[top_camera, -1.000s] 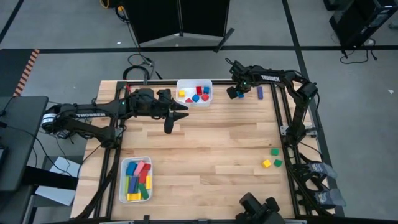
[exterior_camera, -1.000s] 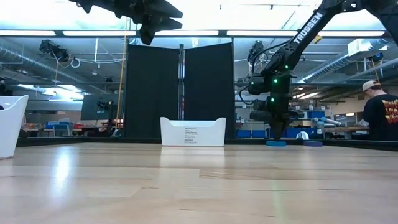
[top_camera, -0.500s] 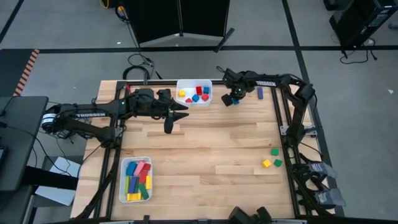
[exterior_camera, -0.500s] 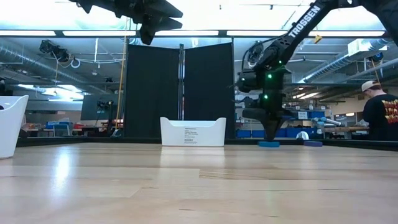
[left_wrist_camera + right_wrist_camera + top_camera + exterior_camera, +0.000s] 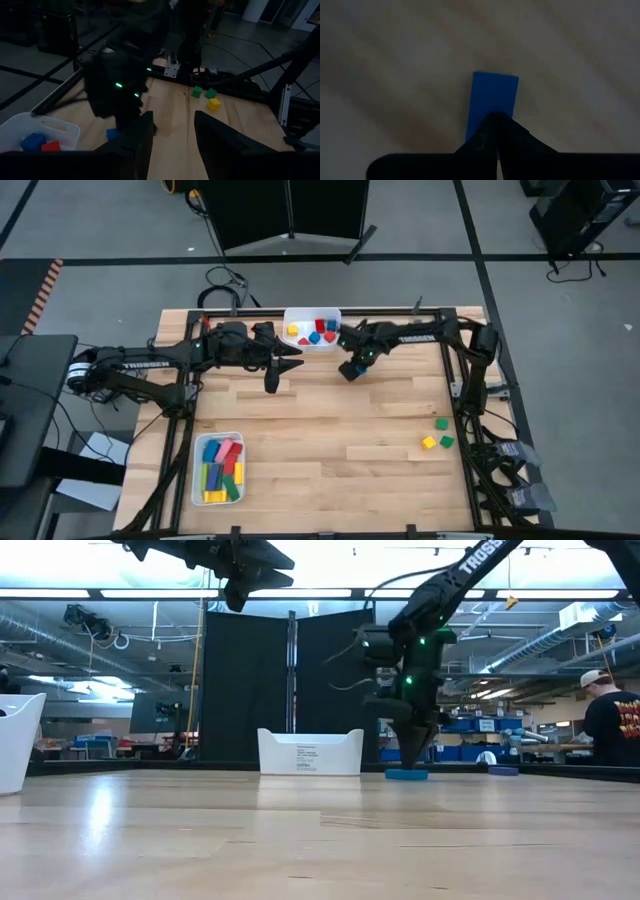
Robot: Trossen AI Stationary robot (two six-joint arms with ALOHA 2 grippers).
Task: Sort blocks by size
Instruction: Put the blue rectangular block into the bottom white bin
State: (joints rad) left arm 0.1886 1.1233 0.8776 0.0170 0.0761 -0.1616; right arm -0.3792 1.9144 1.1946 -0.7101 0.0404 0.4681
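A flat blue block lies on the wooden table near the far edge, just right of the far white tray. My right gripper stands over it, pointing down, shut; the low view shows it atop the block. My left gripper hangs open high above the table's far left part, nothing between its fingers. Two green blocks and a yellow one lie loose at the right. My right gripper presses its shut fingertips down on the blue block's top face, near one end. The fingers come from above, pointing down. The block lies flat on the table under them.
The far tray holds red, blue and yellow cubes. A second white tray at the near left holds several longer bars. A purple block lies at the far right. A person stands beyond the table.
My right gripper has swept away from the far edge toward the table's front and left, rolling a little, and stays shut. The blue block has slid flat along the table under it, from just left of the purple block to beside the far tray.
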